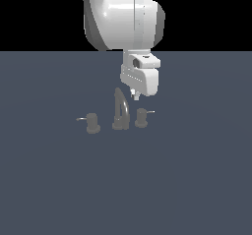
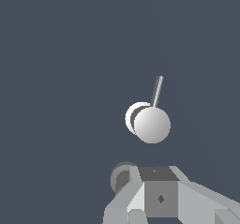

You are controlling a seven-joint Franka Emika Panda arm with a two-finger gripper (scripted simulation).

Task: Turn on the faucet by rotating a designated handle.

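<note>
Hovering above and slightly behind the faucet point(image 1: 119, 112), near the centre of the exterior view, the gripper point(image 1: 135, 97) points down with its fingertips close together above the knob on the exterior view's right; whether the fingers are fully pressed together or slightly parted I cannot tell. The faucet set has 2 knobs flanking a tall curved spout point(image 1: 120, 106). The handle point(image 1: 141, 118) sits just beside the spout on the exterior view's right, its short pale lever pin point(image 1: 150, 112) sticking out toward that side; the other knob point(image 1: 92, 123) stands well apart on the left. From the wrist view, the handle point(image 2: 151, 124) shows as a round pale cap near the frame's centre, its pin point(image 2: 157, 91) angled toward the upper middle. To do this step well, the arm should probably descend beside the pin, on 1 side of it, keeping clear of the spout, then push the pin sideways in an arc around the knob's axis.
</note>
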